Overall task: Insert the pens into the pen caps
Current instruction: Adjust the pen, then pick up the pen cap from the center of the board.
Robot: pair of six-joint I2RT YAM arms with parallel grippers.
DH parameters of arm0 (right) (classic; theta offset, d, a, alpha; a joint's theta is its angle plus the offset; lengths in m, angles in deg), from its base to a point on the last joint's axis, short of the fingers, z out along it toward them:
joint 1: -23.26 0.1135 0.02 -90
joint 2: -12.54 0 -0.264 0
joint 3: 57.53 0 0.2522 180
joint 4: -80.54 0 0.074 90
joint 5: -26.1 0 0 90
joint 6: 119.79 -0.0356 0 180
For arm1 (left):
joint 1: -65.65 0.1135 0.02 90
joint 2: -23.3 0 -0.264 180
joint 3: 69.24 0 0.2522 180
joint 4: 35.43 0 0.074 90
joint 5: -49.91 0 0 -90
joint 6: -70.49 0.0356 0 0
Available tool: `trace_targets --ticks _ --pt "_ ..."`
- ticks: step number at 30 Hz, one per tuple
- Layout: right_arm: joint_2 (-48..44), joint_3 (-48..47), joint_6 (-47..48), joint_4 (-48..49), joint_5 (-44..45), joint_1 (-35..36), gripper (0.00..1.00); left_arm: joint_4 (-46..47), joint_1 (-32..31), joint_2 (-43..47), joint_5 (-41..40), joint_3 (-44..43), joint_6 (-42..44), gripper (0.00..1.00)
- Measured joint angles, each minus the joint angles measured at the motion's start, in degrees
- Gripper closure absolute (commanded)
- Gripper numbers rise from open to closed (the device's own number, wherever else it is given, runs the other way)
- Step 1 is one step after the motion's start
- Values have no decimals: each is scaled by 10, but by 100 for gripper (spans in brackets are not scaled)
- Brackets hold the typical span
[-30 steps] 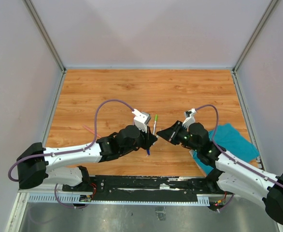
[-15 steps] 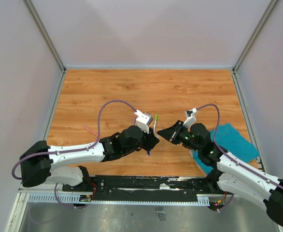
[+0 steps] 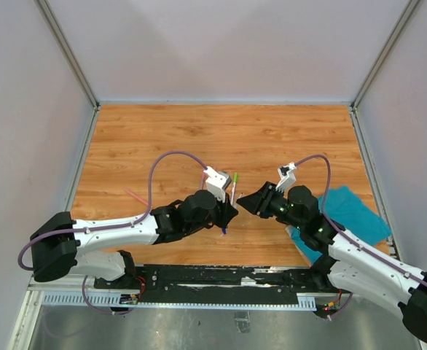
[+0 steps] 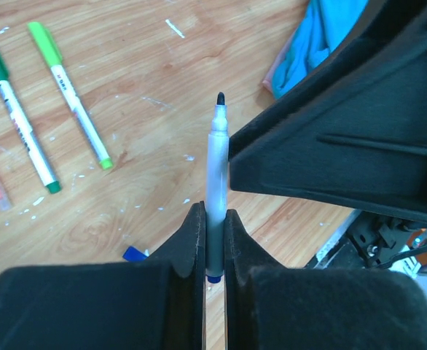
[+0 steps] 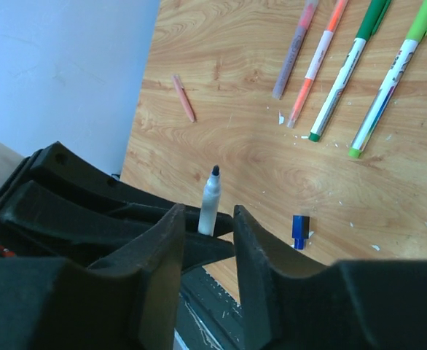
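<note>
While both arms reach inward over the wooden table [image 3: 199, 131], their forearms run low and nearly level and the two grippers meet just in front of the bases at the table's middle. The left gripper [image 4: 213, 213] is clamped on the lower barrel of an uncapped pen [image 4: 215, 160]. The pen has a white barrel, and it stands between the fingers with its dark tip pointing away from the wrist and its blue end showing below the fingertips. The right gripper [image 5: 208, 211] faces it from the opposite side with its fingers parted by a narrow gap and the pen's upper end between them. In the left wrist view one of its black fingers [image 4: 330, 146] lies just beside the pen's upper barrel. A dark blue cap [image 5: 299, 230] lies on the table below the two grippers, apart from both. Beyond it lie a light green pen [image 5: 392, 76], a dark green pen [image 5: 345, 73], an orange pen [image 5: 317, 62] and a pale purple pen [image 5: 294, 51], side by side and all capped. A thin pink piece [image 5: 184, 98] lies alone to the left, and a teal cloth [image 3: 352, 211] lies under the right forearm. Compared with one second ago, the left arm's rear joint has shifted slightly right, the right gripper's tip sits slightly nearer the bases, and the items on the table have not moved.
</note>
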Motion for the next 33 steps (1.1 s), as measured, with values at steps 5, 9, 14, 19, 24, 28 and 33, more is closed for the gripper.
trace_targets --ticks 5,9,14,19,24,28,33 --pt "-16 -14 58 -33 0 0 46 -24 0 0 -19 -4 4 100" --pt "-38 -22 101 -71 11 0 40 -40 0 3 -31 -3 10 99" --pt "-87 -25 159 -144 50 0 35 -60 0 16 -57 -4 15 99" --pt "-131 -25 211 -223 96 0 31 -85 17 25 -62 -3 17 99" --pt "-151 -25 251 -290 133 0 30 -94 83 79 -52 13 16 100" --pt "-131 -38 273 -330 140 0 30 -107 116 117 -52 25 16 100" --pt "-71 -74 288 -349 129 0 33 -141 129 165 -66 34 16 99"
